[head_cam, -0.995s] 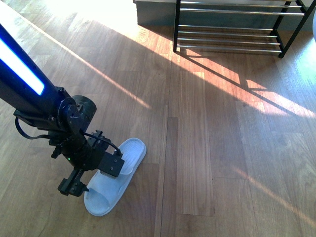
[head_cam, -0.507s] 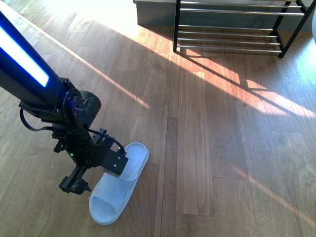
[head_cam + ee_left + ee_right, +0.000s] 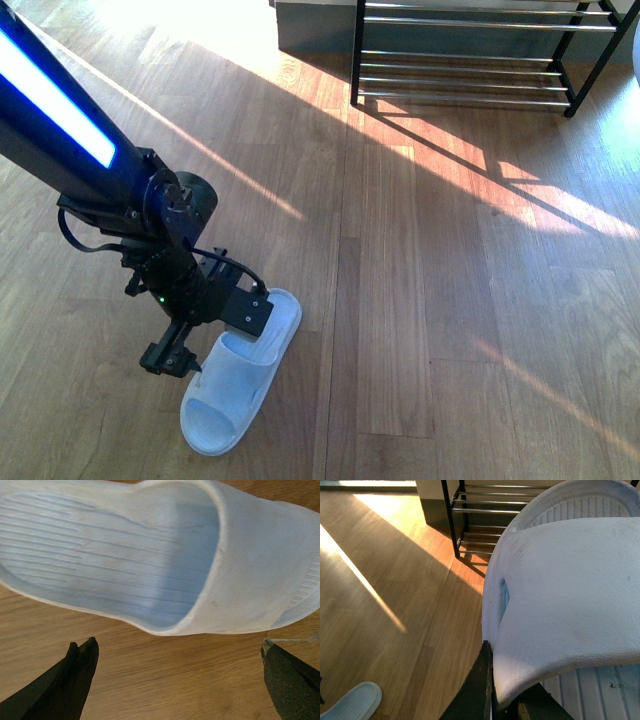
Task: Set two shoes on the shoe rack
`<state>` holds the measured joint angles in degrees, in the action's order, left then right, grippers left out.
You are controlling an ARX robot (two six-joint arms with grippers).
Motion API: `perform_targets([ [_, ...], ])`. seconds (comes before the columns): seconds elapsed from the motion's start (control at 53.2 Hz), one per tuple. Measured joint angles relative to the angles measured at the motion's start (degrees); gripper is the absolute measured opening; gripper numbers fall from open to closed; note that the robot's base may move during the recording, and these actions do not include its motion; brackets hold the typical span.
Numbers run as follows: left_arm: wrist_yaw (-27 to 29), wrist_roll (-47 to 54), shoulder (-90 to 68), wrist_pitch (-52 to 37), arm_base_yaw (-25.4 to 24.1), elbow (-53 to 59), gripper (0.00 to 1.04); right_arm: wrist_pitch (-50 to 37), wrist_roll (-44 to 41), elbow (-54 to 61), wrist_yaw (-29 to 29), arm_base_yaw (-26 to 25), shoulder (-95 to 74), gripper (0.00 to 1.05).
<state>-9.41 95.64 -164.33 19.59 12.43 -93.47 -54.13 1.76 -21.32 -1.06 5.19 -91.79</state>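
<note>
While the left gripper [image 3: 205, 335] hangs with its jaws spread wide beside 1 pale blue slipper [image 3: 235, 385] on the wood floor [image 3: 420, 250], the right gripper [image 3: 507, 700] pinches the other slipper [image 3: 570, 590]. Both are well apart from the shoe rack [image 3: 460, 85].

Readable text, labels, brands, numbers, signs: none. First white slide [image 3: 235, 385], second white slide [image 3: 570, 580], shoe rack [image 3: 357, 60], left arm [image 3: 110, 190]: no legible marking in any view. The arm's lit strip [image 3: 55, 95] is blank.
</note>
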Motion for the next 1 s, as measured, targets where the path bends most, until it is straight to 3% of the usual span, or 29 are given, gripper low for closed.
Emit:
perform_targets([
  [0.451, 0.3, -7.1, -3.7, 7.7, 0.7, -0.9, 0.95, 0.0, 0.0, 0.0, 0.0, 0.0, 0.0, 0.01],
  [0.676, 0.9, -10.2, -3.5, 4.7, 0.6, 1.8, 0.95, 0.0, 0.0, 0.0, 0.0, 0.0, 0.0, 0.01],
  [0.995, 1.5, -15.5, -1.7, -1.2, -1.5, 8.7, 0.56, 0.0, 0.0, 0.0, 0.0, 0.0, 0.0, 0.01],
])
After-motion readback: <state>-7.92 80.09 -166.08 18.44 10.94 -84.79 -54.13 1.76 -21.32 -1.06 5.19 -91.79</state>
